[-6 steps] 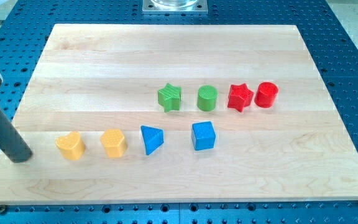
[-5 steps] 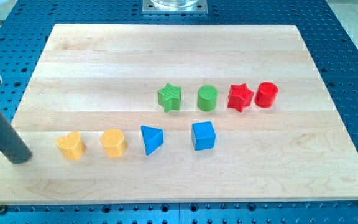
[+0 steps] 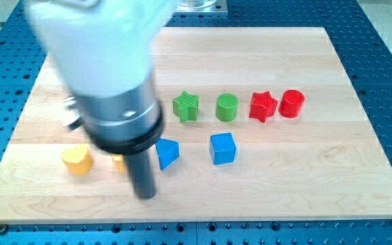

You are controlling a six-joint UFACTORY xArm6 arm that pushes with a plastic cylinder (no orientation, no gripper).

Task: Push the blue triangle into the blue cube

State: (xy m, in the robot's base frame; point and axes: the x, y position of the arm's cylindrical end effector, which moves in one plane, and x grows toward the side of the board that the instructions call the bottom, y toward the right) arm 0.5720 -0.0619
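The blue triangle lies on the wooden board, a little below its middle. The blue cube sits to its right with a gap between them. My tip rests on the board below and to the left of the blue triangle, not touching it. The arm's large body rises from the rod toward the view's top left and hides part of the board.
A yellow heart lies at the left. A second yellow block is mostly hidden behind the rod. A green star, green cylinder, red star and red cylinder form a row above.
The rod has swept from the board's left edge rightward to just below-left of the blue triangle, and the arm now fills the upper left. No block has moved.
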